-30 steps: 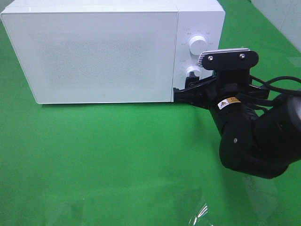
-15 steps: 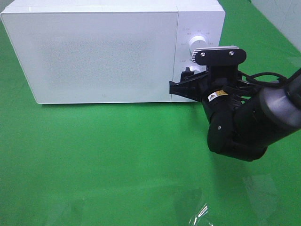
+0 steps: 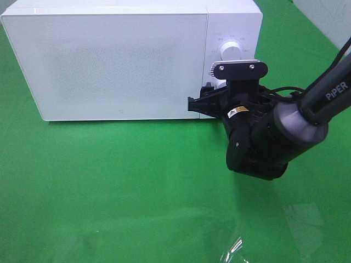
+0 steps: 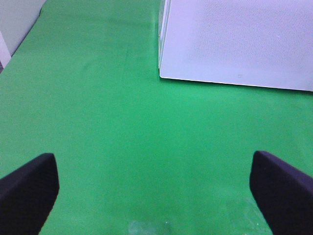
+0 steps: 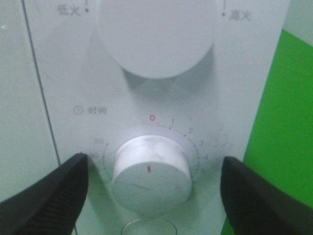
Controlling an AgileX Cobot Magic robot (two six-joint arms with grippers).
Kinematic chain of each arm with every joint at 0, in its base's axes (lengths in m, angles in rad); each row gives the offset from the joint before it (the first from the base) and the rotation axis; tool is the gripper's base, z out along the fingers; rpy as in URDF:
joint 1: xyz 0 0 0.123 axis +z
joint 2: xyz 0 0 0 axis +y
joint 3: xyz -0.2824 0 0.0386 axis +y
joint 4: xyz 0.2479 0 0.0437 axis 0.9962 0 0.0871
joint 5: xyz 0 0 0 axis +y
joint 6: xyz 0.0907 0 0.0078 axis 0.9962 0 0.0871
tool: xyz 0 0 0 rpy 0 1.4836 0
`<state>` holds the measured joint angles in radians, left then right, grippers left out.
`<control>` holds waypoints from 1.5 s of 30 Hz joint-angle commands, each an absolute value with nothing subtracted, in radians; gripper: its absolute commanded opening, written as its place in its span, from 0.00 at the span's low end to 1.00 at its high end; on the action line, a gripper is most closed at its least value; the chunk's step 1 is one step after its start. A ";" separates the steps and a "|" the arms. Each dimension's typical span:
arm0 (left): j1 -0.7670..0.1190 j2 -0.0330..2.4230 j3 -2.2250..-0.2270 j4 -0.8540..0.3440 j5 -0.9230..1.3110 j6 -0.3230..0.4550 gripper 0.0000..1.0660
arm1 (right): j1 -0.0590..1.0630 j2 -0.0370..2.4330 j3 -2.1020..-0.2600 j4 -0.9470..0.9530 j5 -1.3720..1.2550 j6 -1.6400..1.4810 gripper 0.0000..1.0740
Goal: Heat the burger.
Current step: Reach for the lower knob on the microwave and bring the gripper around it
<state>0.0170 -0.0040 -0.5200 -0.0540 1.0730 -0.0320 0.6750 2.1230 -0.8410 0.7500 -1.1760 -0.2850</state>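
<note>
Green cloth (image 3: 109, 181), "时间" dial (image 5: 150, 171), right tool (image 5: 155, 193), "PiPER" arm (image 3: 329, 90)

- A flat table top covered with bright green cloth (image 3: 109, 186) spreads beneath the right gripper (image 5: 155, 164) and out on every side of it.
- A boxy white microwave oven (image 3: 109, 66) with its door shut stands on the cloth, directly ahead of the right gripper and close to it.
- A crumpled piece of clear plastic film (image 3: 233, 249) lies on the cloth, behind the right gripper and well apart from it.
</note>
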 commanded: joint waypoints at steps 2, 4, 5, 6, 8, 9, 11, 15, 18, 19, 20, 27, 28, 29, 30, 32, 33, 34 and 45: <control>0.019 -0.021 -0.517 -0.059 1.066 -0.033 0.93 | 0.655 2.145 -0.877 0.727 -1.168 -0.273 0.69; 0.019 -0.021 -0.517 -0.059 1.066 -0.033 0.93 | 0.654 2.146 -0.884 0.728 -1.168 -0.269 0.69; 0.019 -0.021 -0.517 -0.059 1.066 -0.033 0.93 | 0.654 2.146 -0.884 0.727 -1.175 -0.269 0.69; 0.019 -0.021 -0.517 -0.059 1.066 -0.033 0.93 | 0.654 2.146 -0.884 0.727 -1.175 -0.269 0.69; 0.019 -0.021 -0.517 -0.059 1.066 -0.033 0.93 | 0.654 2.143 -0.884 0.728 -1.173 -0.269 0.69; 0.019 -0.021 -0.517 -0.059 1.066 -0.033 0.93 | 0.654 2.143 -0.884 0.728 -1.173 -0.269 0.69; 0.019 -0.021 -0.517 -0.059 1.066 -0.033 0.93 | 0.657 2.140 -0.884 0.729 -1.169 -0.269 0.69; 0.019 -0.021 -0.517 -0.059 1.066 -0.033 0.93 | 0.657 2.112 -0.884 0.734 -1.163 -0.278 0.69; 0.019 -0.021 -0.517 -0.059 1.066 -0.033 0.93 | 0.657 2.103 -0.879 0.734 -1.165 -0.278 0.69; 0.019 -0.021 -0.517 -0.059 1.066 -0.033 0.93 | 0.657 2.096 -0.879 0.736 -1.161 -0.293 0.69; 0.019 -0.021 -0.517 -0.059 1.066 -0.033 0.93 | 0.657 2.092 -0.879 0.735 -1.162 -0.299 0.69; 0.019 -0.021 -0.517 -0.059 1.066 -0.033 0.93 | 0.657 2.083 -0.876 0.736 -1.158 -0.306 0.69; 0.019 -0.021 -0.517 -0.059 1.066 -0.033 0.93 | 0.657 2.083 -0.876 0.736 -1.158 -0.306 0.69; 0.019 -0.021 -0.517 -0.059 1.066 -0.033 0.93 | 0.657 2.069 -0.863 0.736 -1.165 -0.307 0.69; 0.019 -0.021 -0.517 -0.059 1.066 -0.033 0.93 | 0.657 2.057 -0.847 0.736 -1.172 -0.307 0.69; 0.019 -0.021 -0.517 -0.059 1.066 -0.033 0.93 | 0.657 2.055 -0.839 0.737 -1.175 -0.307 0.68; 0.019 -0.021 -0.517 -0.059 1.066 -0.033 0.93 | 0.657 2.055 -0.839 0.737 -1.175 -0.307 0.68; 0.019 -0.021 -0.517 -0.059 1.066 -0.033 0.93 | 0.657 2.055 -0.838 0.736 -1.174 -0.307 0.68; 0.019 -0.021 -0.517 -0.059 1.066 -0.033 0.93 | 0.657 2.093 -0.846 0.713 -1.140 -0.250 0.67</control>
